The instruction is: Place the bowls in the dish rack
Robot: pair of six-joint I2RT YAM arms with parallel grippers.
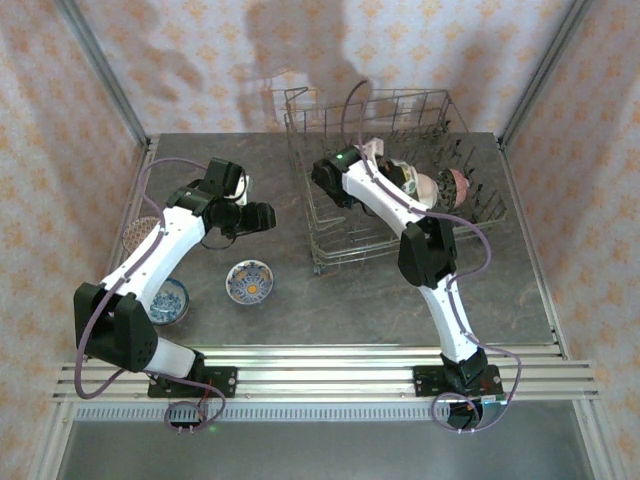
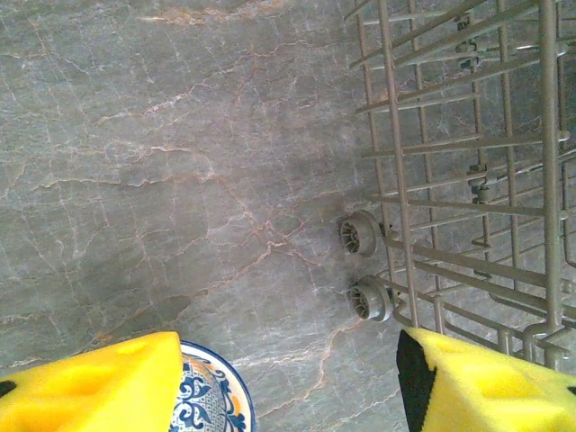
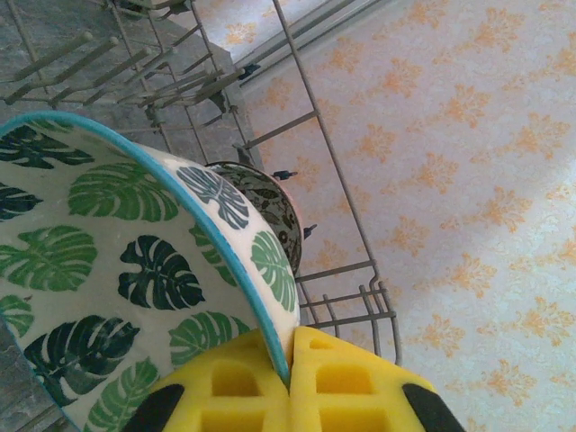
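Right wrist view: I see the right gripper (image 3: 290,355) pinching the blue-edged rim of the leaf-patterned bowl (image 3: 117,261), with one yellow finger inside the wall and one outside. The bowl hangs tilted within the wire sides of the dish rack (image 3: 310,117), just beside a dark patterned bowl (image 3: 265,202).

Top external view gives the layout. A pinkish-red bowl (image 1: 458,186) stands among the tines to the right of that arm. A speckled bowl (image 1: 140,235), a blue bowl (image 1: 170,300) and a blue-patterned bowl (image 1: 250,282) sit on the table (image 1: 330,300).

Left wrist view: the left gripper (image 2: 288,382) is spread wide above the table and holds nothing. The blue-patterned bowl's rim lies just beside one finger. Two small wheels (image 2: 360,236) sit at the rack's edge.
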